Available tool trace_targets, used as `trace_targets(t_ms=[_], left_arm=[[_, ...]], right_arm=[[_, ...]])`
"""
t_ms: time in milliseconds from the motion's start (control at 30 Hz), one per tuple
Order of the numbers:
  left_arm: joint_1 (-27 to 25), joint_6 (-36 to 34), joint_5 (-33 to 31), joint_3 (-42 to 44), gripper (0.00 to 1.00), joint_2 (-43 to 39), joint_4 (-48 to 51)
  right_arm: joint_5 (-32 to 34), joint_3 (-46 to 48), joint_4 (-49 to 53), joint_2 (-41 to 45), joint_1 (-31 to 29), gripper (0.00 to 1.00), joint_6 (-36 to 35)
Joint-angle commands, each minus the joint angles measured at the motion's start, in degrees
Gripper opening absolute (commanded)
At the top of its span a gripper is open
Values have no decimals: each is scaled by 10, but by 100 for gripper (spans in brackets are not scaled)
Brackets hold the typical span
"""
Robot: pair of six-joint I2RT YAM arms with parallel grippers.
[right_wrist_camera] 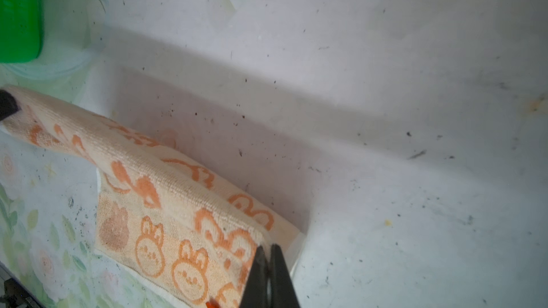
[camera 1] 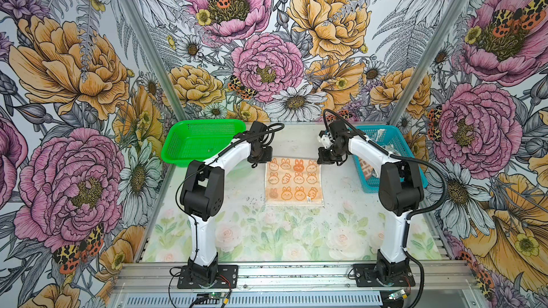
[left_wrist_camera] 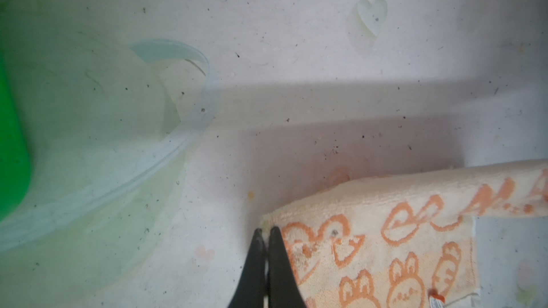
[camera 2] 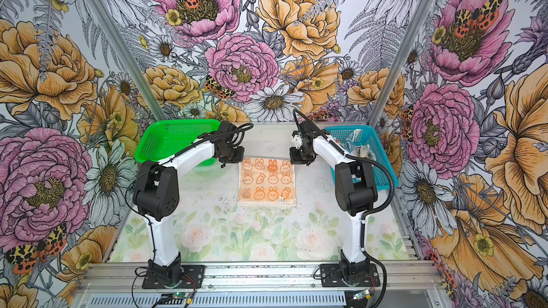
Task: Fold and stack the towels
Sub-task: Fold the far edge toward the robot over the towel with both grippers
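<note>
A cream towel with orange bunnies lies spread at the middle of the table. Its far edge is raised off the surface and curls over, as both wrist views show. My left gripper is shut on the far left corner. My right gripper is shut on the far right corner. Crumpled plastic packages lie in the blue basket, partly hidden by the right arm.
A green mesh basket stands at the back left, close to the left wrist. The blue mesh basket stands at the back right behind the right arm. The table cover is floral and speckled with dirt.
</note>
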State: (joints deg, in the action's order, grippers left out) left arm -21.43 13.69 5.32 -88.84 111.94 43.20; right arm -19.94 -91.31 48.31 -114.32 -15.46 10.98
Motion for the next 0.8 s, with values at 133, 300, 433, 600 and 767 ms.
trace_targets(t_ms=[133,300,433,600,767], left_arm=[[-23,34,-24,120,0,-81,-16],[-39,59,-21,209,0,-128,-47],[-43,68,-23,238,0,-139,-53],[-42,71,-20,230,0,-152,-51],[-45,82,-12,248,0,-180,-51]], right_arm=[[24,103,-29,71,-15,0,19],[29,172,-54,85,-17,0,30],[25,201,-68,91,-20,0,38],[30,214,-67,123,-23,0,46],[31,241,-67,160,-29,0,54]])
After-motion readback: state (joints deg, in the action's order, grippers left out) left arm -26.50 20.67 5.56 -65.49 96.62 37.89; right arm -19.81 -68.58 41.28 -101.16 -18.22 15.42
